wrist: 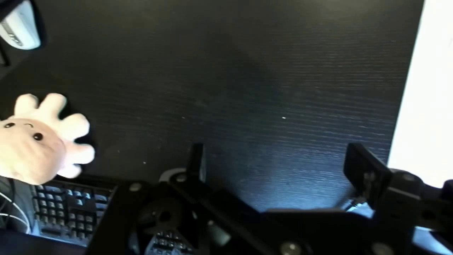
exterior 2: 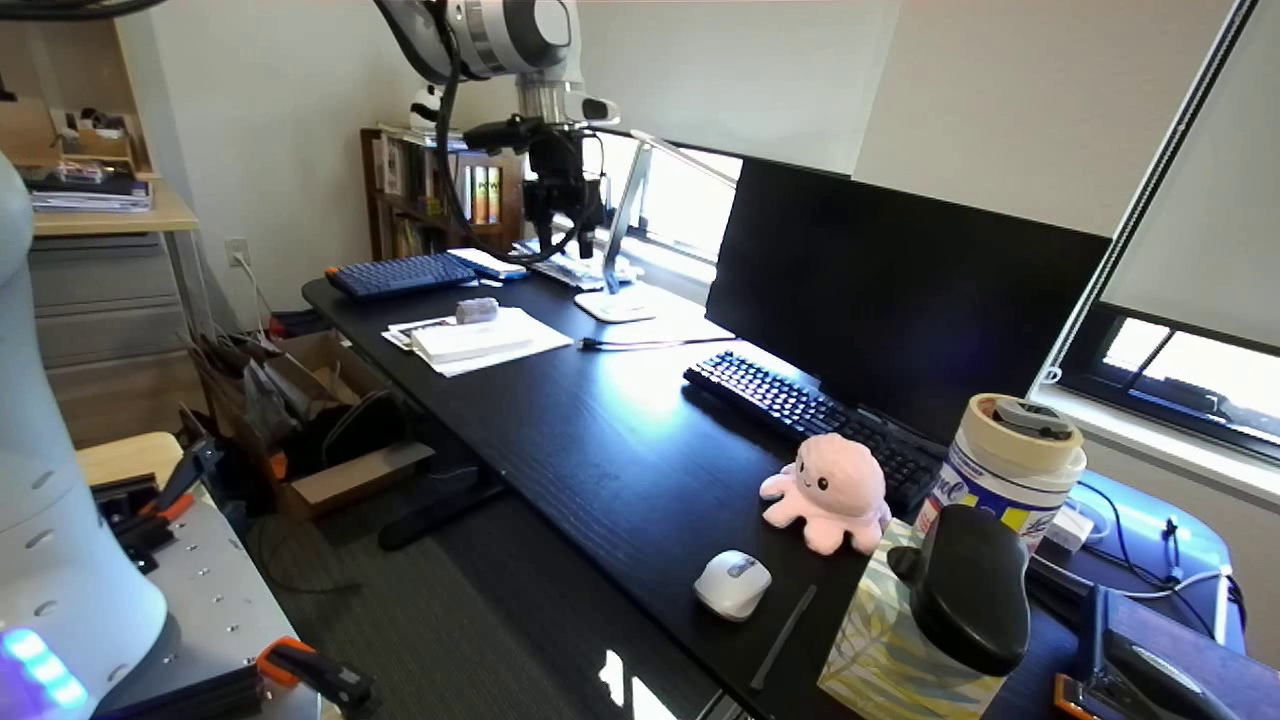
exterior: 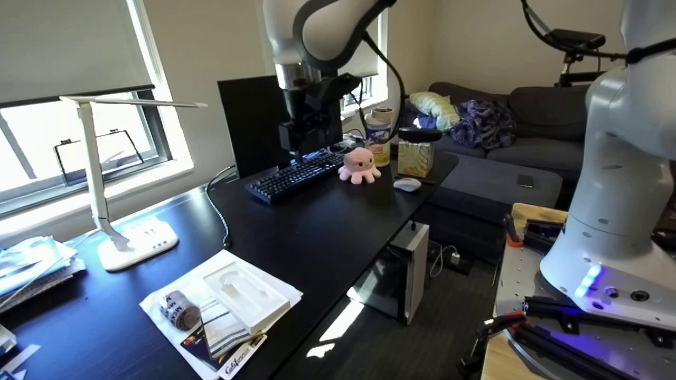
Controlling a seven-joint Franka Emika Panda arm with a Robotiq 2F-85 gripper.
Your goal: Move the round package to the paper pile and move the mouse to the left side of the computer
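The round package (exterior: 179,311), a small whitish roll with dark print, lies on the paper pile (exterior: 222,321); both also show in an exterior view, the package (exterior 2: 477,310) on the sheets (exterior 2: 538,338). The white mouse (exterior: 407,184) (exterior 2: 733,585) sits near the desk's front edge, right of the pink plush toy; it is partly visible in the wrist view (wrist: 22,30). The computer's black monitor (exterior 2: 900,300) (exterior: 253,126) stands behind its keyboard (exterior: 296,177). My gripper (wrist: 274,156) is open and empty, above the desk between the plush toy and the paper (wrist: 430,88).
The pink plush toy (exterior: 359,166) sits before the keyboard. A wipes canister (exterior: 378,140) and a tissue box (exterior: 415,157) with a black case on top stand beside the mouse. A white lamp (exterior: 138,243) and a cable (exterior: 222,221) lie toward the window. A white tray (exterior: 248,295) rests on the papers.
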